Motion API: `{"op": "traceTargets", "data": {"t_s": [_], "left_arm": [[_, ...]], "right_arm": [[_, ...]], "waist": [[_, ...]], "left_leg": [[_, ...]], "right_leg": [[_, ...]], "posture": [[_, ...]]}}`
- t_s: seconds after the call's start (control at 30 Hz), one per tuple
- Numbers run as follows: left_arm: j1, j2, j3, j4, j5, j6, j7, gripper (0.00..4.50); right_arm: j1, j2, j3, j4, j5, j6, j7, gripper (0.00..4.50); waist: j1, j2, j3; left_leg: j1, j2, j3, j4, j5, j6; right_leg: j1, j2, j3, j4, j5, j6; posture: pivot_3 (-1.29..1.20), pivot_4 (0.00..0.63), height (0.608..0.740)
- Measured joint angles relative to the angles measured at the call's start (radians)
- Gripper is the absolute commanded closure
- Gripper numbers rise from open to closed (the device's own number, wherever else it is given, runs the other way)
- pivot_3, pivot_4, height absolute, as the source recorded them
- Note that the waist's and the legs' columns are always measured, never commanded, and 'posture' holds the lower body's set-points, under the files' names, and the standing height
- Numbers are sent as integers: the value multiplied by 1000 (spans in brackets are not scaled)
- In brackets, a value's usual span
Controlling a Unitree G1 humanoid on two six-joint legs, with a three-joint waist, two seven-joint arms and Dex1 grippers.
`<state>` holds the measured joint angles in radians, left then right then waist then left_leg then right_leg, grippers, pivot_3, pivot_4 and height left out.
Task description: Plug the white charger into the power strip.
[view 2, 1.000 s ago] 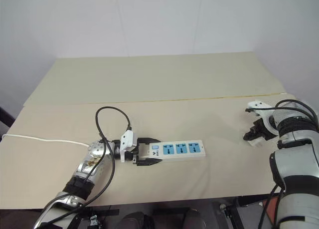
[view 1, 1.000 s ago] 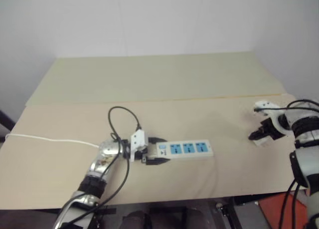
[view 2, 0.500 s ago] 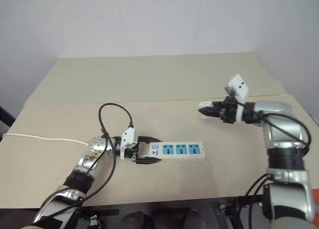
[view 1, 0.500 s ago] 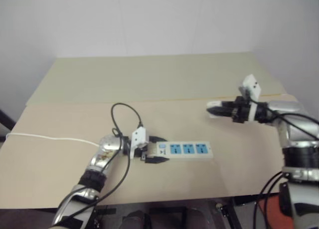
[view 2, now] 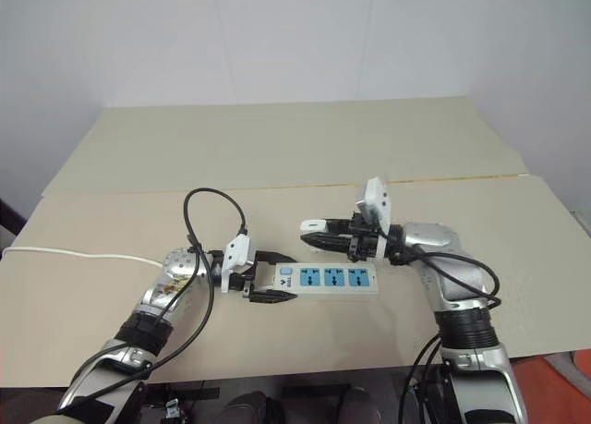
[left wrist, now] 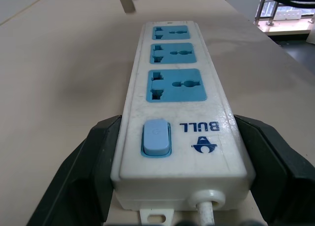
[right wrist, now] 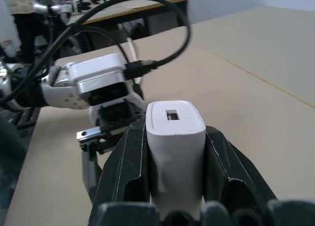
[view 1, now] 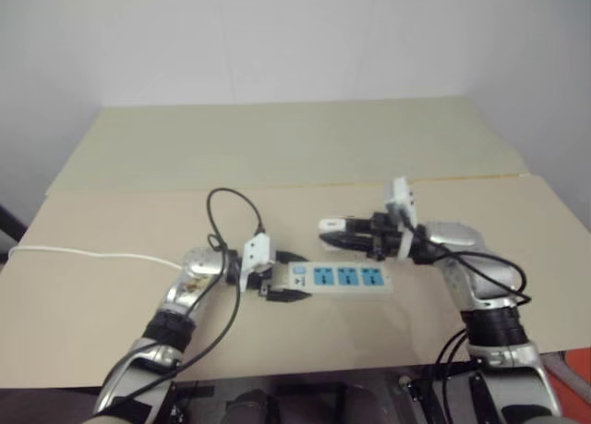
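The power strip [left wrist: 179, 117] is a long white plastic bar with three blue sockets and a blue switch, held a little above the beige worktop [view 2: 111, 322]. The left fingers [left wrist: 88, 172] clasp its switch end. The right fingers [right wrist: 128, 167], closed, pinch the smooth white charger [right wrist: 174, 137] just above the strip.

Lab: bare beige table [view 2: 277, 147], blank white wall [view 2: 295, 36]
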<state>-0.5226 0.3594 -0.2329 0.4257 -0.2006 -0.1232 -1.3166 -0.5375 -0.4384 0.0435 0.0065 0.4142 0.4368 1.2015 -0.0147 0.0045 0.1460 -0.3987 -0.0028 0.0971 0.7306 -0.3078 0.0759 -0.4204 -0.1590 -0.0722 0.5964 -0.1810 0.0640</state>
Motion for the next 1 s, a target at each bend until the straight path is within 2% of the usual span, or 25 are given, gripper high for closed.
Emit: {"op": "traceTargets", "data": {"t_s": [0.3, 0.63, 1.0], "left_arm": [[44, -2, 7, -60, -1, 30, 54, 1243], [69, -5, 8, -88, -2, 36, 78, 1243], [67, -3, 8, -86, -2, 36, 74, 1243]], "right_arm": [[0, 29, 105, 72, -18, -99, 46, 3362], [-4, 54, 127, 182, -28, -178, 76, 3362], [-96, 54, 121, 347, -56, -283, 107, 3362]], "waist": [[0, 0, 0], [0, 0, 0], [-3, 0, 0]], "left_leg": [[0, 0, 0, 0, 0, 0], [1, 0, 0, 0, 0, 0], [2, 1, 0, 0, 0, 0]], "right_leg": [[0, 0, 0, 0, 0, 0], [1, 0, 0, 0, 0, 0], [1, 1, 0, 0, 0, 0]], "posture": [[0, 150, 740], [0, 150, 740], [0, 150, 740]]}}
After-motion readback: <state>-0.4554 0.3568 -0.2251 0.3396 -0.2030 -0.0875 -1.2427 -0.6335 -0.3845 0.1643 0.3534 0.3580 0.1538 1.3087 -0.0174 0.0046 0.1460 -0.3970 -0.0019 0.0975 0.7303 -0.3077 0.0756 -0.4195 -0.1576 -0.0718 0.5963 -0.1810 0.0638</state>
